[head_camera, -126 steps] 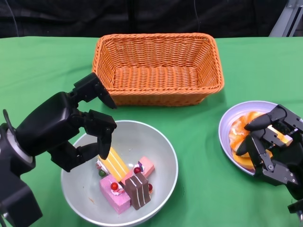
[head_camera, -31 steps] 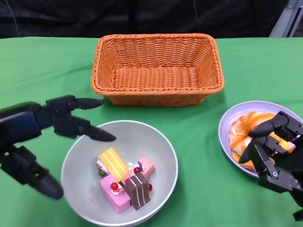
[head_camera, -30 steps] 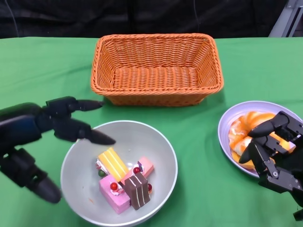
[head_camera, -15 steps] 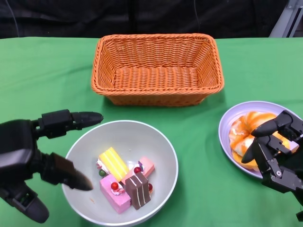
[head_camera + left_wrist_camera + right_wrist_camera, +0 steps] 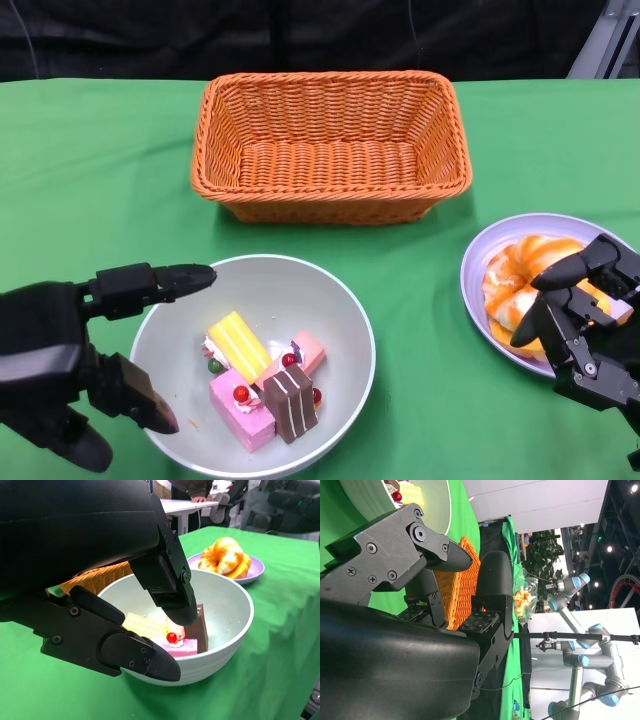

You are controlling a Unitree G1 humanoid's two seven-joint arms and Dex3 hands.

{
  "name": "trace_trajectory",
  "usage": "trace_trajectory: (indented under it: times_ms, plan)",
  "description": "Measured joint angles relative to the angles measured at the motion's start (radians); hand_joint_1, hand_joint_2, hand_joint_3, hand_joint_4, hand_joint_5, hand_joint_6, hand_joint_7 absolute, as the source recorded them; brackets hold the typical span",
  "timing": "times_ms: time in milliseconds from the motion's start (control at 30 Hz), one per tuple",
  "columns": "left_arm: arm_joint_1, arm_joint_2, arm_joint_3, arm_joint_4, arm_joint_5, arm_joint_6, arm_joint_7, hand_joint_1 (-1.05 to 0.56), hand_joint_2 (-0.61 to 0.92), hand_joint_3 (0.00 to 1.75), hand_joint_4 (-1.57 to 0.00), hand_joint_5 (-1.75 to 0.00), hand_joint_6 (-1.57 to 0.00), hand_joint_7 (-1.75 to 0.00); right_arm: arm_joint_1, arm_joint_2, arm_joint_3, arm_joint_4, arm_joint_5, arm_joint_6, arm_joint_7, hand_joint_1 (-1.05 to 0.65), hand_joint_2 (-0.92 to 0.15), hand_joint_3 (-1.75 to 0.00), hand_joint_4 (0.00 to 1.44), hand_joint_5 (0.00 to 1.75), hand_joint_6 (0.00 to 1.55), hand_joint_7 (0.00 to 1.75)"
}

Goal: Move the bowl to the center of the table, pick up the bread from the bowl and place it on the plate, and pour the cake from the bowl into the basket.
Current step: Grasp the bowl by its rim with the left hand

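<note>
Glossy round bowl (block-shaped cakes inside); left hand spread, holding nothing

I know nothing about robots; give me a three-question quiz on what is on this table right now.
1. True or false: the bread already lies on the plate.
2. Where are the cake pieces? A) in the basket B) in the bowl C) on the cloth
3. Fill in: the left hand is at the bowl's rim and holds ______.

Key: 1 true. 2 B. 3 nothing; its fingers are apart.
</note>
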Motion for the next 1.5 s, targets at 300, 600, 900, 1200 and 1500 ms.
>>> trace_trajectory:
  times_ms: [300, 600, 900, 1200, 1500]
  plan:
    - [-0.005, -0.034, 0.022, 0.009, 0.253, 0.048, 0.169, -0.48, 0.83, 0.01, -1.20, -0.02, -1.03, 0.00, 0.019, 0.000, 0.000, -0.030, 0.000, 0.005, -0.004, -0.11, -0.56, -1.00, 0.71, 1.59, 0.66, 1.21]
    - [0.002, -0.025, -0.028, -0.039, 0.424, 0.174, 0.369, -0.49, 0.83, 0.00, -1.14, 0.00, -0.97, 0.00, 0.025, -0.002, 0.000, -0.030, 0.000, 0.005, 0.005, -0.12, -0.56, -0.98, 0.71, 1.58, 0.65, 1.23]
    - [0.004, -0.004, -0.156, -0.099, 0.575, 0.349, 0.596, -0.46, 0.80, 0.00, -1.09, 0.00, -0.94, 0.00, 0.031, -0.004, 0.000, -0.041, 0.002, 0.006, 0.008, -0.10, -0.58, -0.99, 0.72, 1.58, 0.64, 1.25]
    - [-0.033, 0.017, -0.323, -0.072, 0.674, 0.458, 0.819, -0.47, 0.83, 0.01, -1.07, 0.00, -0.93, -0.01, 0.039, -0.005, -0.006, -0.046, 0.008, 0.018, 0.009, -0.10, -0.57, -1.00, 0.72, 1.58, 0.64, 1.24]
    - [-0.051, 0.057, -0.412, -0.052, 0.668, 0.493, 0.883, -0.45, 0.82, 0.00, -1.09, -0.01, -0.95, -0.01, 0.042, -0.009, -0.007, -0.063, 0.024, 0.032, 0.010, -0.09, -0.58, -1.01, 0.72, 1.60, 0.64, 1.25]
